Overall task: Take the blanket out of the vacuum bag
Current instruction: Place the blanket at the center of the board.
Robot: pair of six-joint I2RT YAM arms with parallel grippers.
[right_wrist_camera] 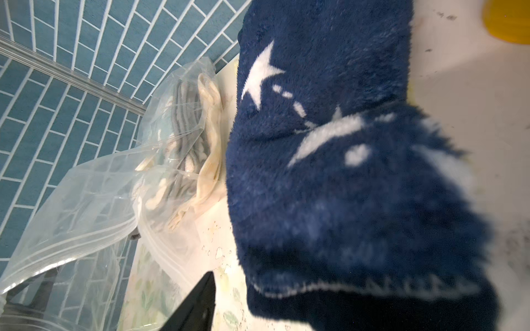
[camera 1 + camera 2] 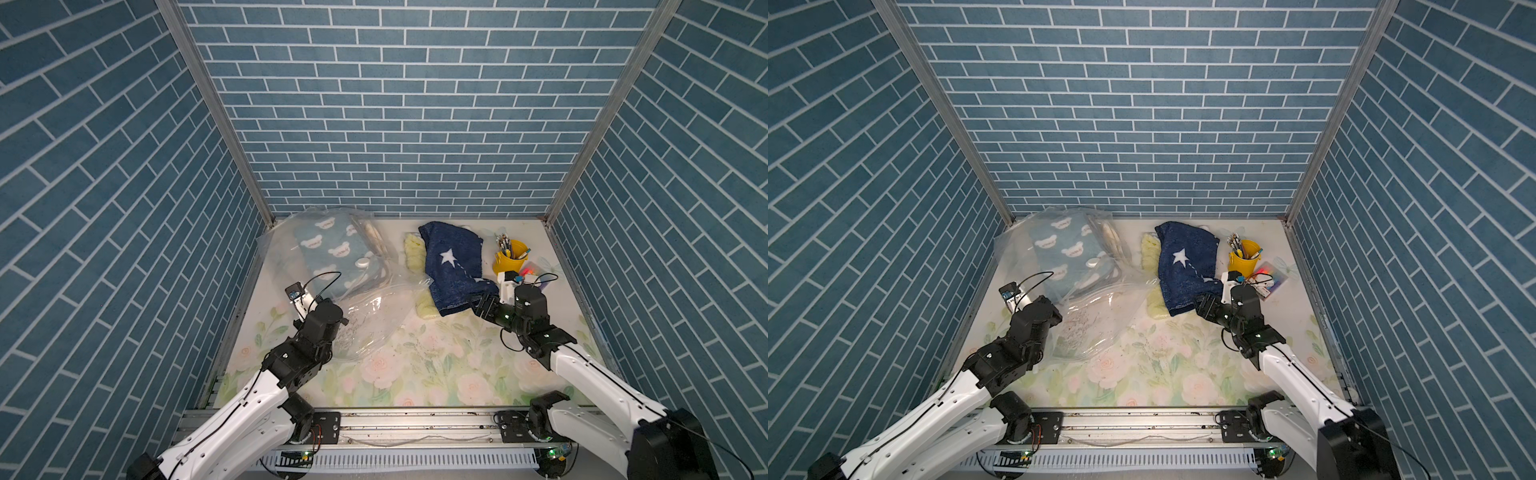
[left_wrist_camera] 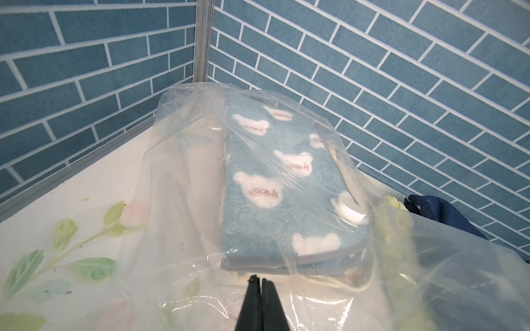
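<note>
The vacuum bag (image 2: 374, 320) is a large clear crinkly sack lying at the back left, with its round white valve cap (image 2: 363, 262) on top. A folded light-blue bear-print blanket (image 2: 332, 249) lies inside it, also seen in the left wrist view as the blanket (image 3: 275, 183) under the film. My left gripper (image 3: 261, 279) is shut just short of that blanket's near edge, up in the air; whether it pinches plastic I cannot tell. A navy star blanket (image 2: 455, 266) lies outside the bag. My right gripper (image 2: 482, 307) is open at its near corner, one finger (image 1: 198, 303) showing, the other hidden by the cloth.
A pale yellow-green cloth (image 2: 415, 255) lies partly under the navy blanket. A yellow bucket of pens (image 2: 510, 257) and a small clear box (image 2: 536, 274) stand at the back right. Grey and cream folded cloths (image 1: 189, 129) are also in the bag. Blue brick walls enclose three sides.
</note>
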